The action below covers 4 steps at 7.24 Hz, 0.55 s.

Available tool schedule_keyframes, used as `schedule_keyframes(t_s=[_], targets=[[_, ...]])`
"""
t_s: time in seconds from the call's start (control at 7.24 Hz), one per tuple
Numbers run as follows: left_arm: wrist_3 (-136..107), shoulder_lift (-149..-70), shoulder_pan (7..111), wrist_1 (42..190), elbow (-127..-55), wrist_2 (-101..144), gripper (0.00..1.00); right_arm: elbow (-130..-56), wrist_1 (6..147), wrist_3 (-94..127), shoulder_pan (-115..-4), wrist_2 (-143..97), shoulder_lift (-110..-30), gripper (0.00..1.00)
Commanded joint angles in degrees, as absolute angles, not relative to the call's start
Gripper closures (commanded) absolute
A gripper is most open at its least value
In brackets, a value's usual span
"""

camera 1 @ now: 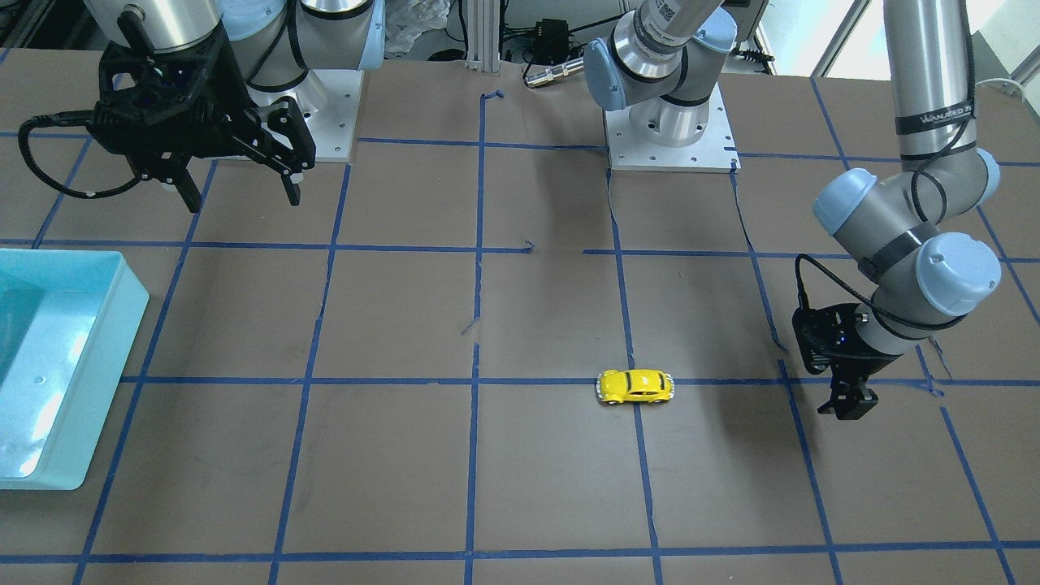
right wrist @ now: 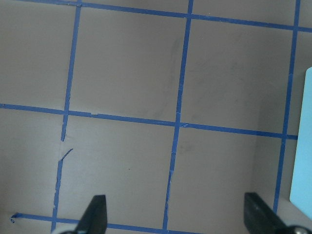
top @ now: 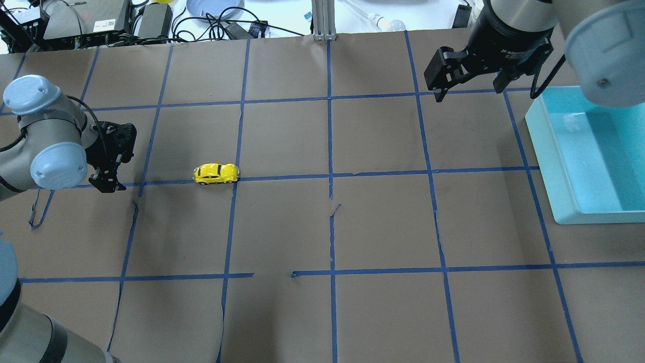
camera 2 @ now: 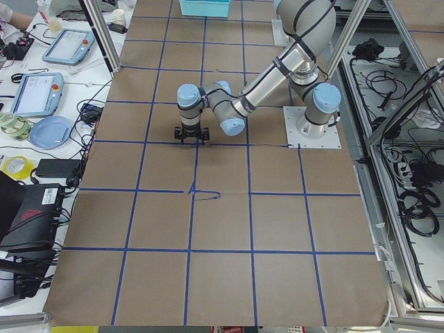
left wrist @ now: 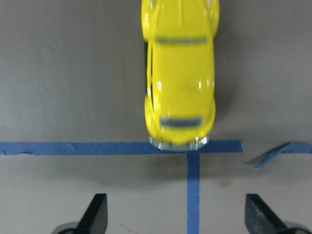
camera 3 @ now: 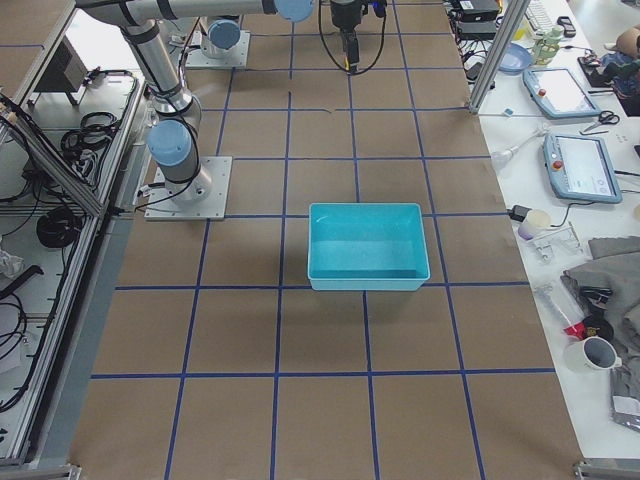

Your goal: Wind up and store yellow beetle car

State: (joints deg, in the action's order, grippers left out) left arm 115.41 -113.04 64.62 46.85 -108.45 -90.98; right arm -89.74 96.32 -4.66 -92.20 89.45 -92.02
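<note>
Table (top: pixel 383 227) covered w/ brown paper, blue tape grid (top: pixel 330 151); tape torn in spots. Alu posts (camera 3: pixel 497 50) at table edge. White side bench (camera 2: pixel 69 83) w/ tablets (camera 2: pixel 33 94), blue plate (camera 2: pixel 50 132), tape roll (camera 2: pixel 15 166). Cable bundles (camera 2: pixel 416 201) on opp. side. Bright window (camera 1: pixel 853 32) behind; light even.

One yellow beetle car (camera 1: pixel 635 387) is counted on the table (camera 1: pixel 390 471), and one turquoise bin (camera 3: pixel 365 280). Two robot arms (camera 1: pixel 930 81) are seen, each ended by one gripper: the left gripper (camera 1: pixel 847 404) and the right gripper (camera 1: pixel 241 192). Two square mounting plates (camera 1: pixel 670 154) are counted under the arms, and two teach pendants (camera 2: pixel 32 94) beside the table.
</note>
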Motion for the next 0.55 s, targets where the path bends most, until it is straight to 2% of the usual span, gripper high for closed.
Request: schedule_keyframes(t_s=[0.0, 0.41], targets=[[115.31, -112.68, 64.86, 47.02, -108.37, -90.88, 0.0, -89.65, 96.33, -4.66, -92.2, 89.47, -92.02, 0.0], [114.7, -112.07, 65.83, 47.46, -108.28, -90.88, 0.0, -89.74, 96.33, -4.66, -92.2, 89.38, -92.02, 0.0]])
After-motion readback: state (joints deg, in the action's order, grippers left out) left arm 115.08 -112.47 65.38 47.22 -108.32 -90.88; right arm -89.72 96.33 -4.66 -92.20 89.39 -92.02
